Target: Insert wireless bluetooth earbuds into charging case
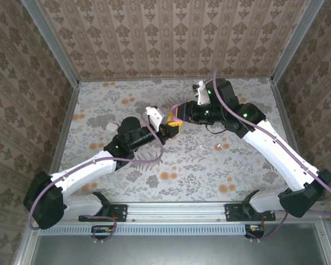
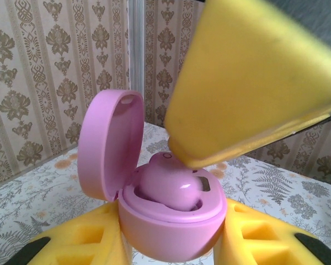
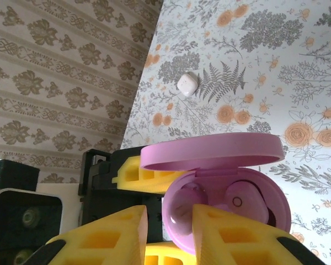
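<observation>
**Case braced by one arm while the other seats a bud**

Near the middle of the table (image 1: 198, 171), the left gripper (image 2: 171, 251) is clamped on the lower shell of the pink charging case (image 2: 174, 232), one yellow finger on either side. It holds the case with its mouth turned toward the right arm. The lid (image 2: 109, 144) is swung fully back, out of the way, so the sockets lie exposed. The case looks lifted clear of the cloth, which I take as a way to give the other arm a steady, reachable target.

The right gripper (image 3: 170, 220) reaches in from the far right. Its tips are at one socket, where a pink earbud (image 3: 181, 212) sits between them. The left wrist view shows one finger (image 2: 248, 83) resting on top of that bud. The jaws stand only narrowly apart, and I cannot tell whether they pinch the bud or merely bracket it. A second earbud (image 3: 244, 201) lies in the neighbouring socket, apparently seated.

A small white piece (image 3: 186, 84) — possibly another bud, too small to say — lies on the table well apart from the case.
</observation>
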You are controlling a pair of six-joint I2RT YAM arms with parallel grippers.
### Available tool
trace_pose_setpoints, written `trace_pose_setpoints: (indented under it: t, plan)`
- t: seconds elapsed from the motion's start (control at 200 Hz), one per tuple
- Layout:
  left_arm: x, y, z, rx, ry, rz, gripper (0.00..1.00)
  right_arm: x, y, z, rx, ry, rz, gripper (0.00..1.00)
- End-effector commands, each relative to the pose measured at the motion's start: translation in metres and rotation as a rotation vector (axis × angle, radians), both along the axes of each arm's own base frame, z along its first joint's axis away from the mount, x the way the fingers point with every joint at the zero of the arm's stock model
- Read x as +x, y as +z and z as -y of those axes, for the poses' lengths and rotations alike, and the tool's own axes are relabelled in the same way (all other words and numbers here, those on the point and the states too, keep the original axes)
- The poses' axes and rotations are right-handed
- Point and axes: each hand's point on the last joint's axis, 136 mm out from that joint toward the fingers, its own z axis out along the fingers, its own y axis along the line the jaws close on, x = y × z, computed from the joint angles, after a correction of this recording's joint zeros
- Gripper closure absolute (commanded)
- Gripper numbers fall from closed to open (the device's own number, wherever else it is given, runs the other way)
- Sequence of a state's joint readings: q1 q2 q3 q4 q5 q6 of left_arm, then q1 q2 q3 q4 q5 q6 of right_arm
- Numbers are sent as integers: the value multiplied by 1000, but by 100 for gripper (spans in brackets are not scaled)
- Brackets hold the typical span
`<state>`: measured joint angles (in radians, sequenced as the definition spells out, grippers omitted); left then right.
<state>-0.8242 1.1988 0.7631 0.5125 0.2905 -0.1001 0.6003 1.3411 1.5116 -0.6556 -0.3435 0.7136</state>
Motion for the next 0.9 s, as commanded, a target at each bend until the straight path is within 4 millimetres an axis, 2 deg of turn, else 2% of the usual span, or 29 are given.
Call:
trace_pose_setpoints:
  t: [0.0, 0.26, 0.405, 0.715, 0.895]
  plan:
    - [-1, 26, 1, -48, -3, 66, 64, -4, 17, 5, 33, -19, 40, 70]
    - [-2, 27, 2, -51, -9, 68, 64, -2, 19, 3, 58, -12, 41, 73]
    - [-2, 28, 2, -53, -11, 69, 64, -1, 12, -9, 78, 35, 2, 73]
    - [-2, 28, 2, -53, -6, 68, 64, -1, -6, -14, 59, 56, -43, 73]
    - [-1, 29, 2, -54, -9, 66, 64, -1, 5, -8, 67, 36, 6, 73]
